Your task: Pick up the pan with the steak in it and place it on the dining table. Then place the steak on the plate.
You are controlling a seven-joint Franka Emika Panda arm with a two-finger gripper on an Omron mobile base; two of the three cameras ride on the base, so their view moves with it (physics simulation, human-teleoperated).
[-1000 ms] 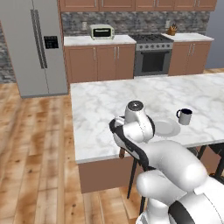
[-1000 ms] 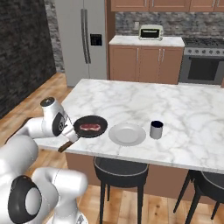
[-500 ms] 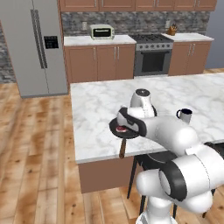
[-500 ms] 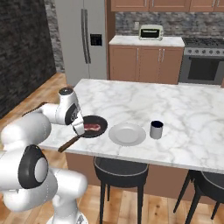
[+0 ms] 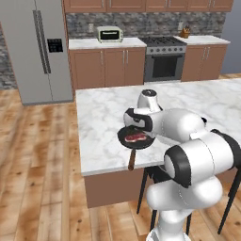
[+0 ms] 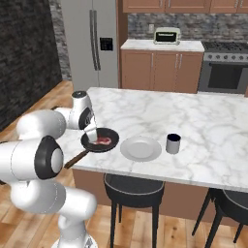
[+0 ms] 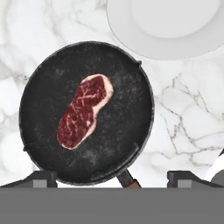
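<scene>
The black pan (image 6: pixel 100 140) rests on the dining table (image 6: pixel 193 121) near its front left corner, its wooden handle (image 6: pixel 77 157) sticking out over the edge. The steak (image 6: pixel 102 141) lies flat in it. My gripper (image 6: pixel 92 131) hangs open just above the pan's near side, nothing between its fingers. In the hand view the pan (image 7: pixel 87 111) and steak (image 7: pixel 84 110) lie straight below, with the fingertips (image 7: pixel 41 177) spread wide on either side of the handle's root (image 7: pixel 129 181). The white plate (image 7: pixel 166 24) sits beside the pan, bare. From the left, my gripper (image 5: pixel 134 128) hovers over the steak (image 5: pixel 135 137).
A grey mug (image 6: pixel 173 143) stands right of the plate (image 6: pixel 141 148). Dark stools (image 6: pixel 133 186) are tucked under the table's near edge. Far behind are the fridge (image 6: pixel 92 43), the cabinets and the stove (image 5: pixel 164 66).
My hand has swung from out beyond the pan's handle to above the pan. The jaws stayed open. Pan, steak and plate have not moved.
</scene>
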